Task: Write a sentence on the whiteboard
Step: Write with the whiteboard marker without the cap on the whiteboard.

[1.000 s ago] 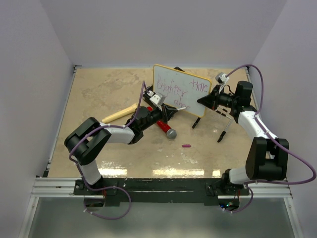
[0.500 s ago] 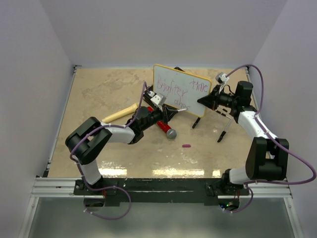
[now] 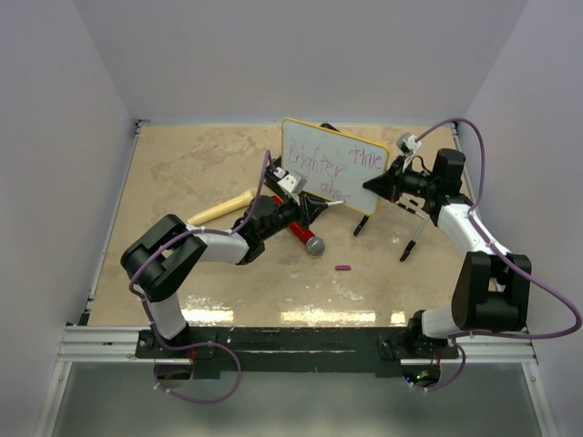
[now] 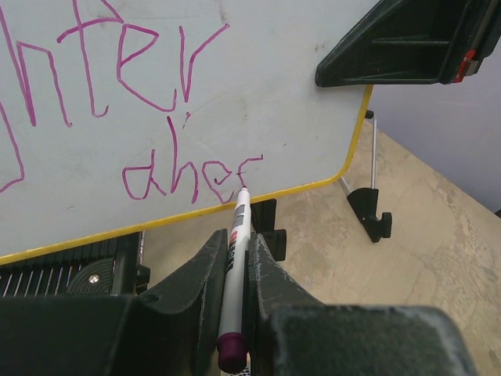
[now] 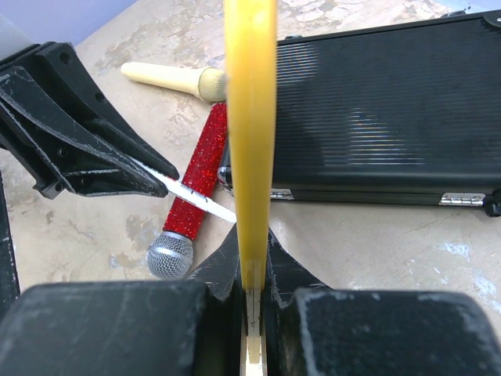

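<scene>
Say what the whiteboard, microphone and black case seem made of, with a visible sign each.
The whiteboard: smooth white panel, yellow rim, probably plastic. The microphone: red glitter handle, silver mesh head, likely metal. The black case: ribbed shell, plastic or aluminium.

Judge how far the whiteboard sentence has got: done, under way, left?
Done: several purple words of the sentence stand on the whiteboard. In hand: the left gripper holds the marker tip at the lowest word's end; the right gripper clamps the board's edge. Left: probably finishing that word.

Left pincer (image 4: pixel 235 247), right pincer (image 5: pixel 250 249) clamped tight; tips facing inward.
</scene>
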Robot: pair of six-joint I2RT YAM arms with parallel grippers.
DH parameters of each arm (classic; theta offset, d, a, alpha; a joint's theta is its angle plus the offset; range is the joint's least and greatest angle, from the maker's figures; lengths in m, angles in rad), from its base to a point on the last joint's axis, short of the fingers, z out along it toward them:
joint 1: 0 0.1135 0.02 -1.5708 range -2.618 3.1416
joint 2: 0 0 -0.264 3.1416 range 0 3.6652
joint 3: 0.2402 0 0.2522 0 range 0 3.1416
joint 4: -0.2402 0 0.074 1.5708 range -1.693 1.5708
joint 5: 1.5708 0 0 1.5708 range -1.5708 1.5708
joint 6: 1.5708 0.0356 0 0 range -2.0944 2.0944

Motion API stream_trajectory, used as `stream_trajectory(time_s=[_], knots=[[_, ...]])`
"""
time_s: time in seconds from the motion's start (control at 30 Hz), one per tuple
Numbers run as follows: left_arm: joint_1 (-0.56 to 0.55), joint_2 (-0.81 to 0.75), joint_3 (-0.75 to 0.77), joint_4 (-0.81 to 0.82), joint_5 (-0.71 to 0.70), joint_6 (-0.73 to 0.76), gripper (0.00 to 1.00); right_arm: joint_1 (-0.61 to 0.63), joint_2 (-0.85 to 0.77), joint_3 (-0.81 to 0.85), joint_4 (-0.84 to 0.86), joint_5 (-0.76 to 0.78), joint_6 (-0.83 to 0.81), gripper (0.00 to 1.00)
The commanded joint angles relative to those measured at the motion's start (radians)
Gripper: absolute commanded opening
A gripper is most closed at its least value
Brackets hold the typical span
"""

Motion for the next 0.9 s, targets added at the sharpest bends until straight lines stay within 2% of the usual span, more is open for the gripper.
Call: stream_trajectory(time_s=[0.0, 0.87], knots=[[0.0, 0.016, 0.049, 0.018, 0.007, -0.007, 0.0, 0.008, -0.016, 0.0, 0.004, -0.047, 0.006, 0.0], [0.0, -0.046, 0.069, 0.033, 0.02, -0.024, 0.0, 0.008, -0.018, 0.002, 0.003, -0.047, 0.004, 0.0]])
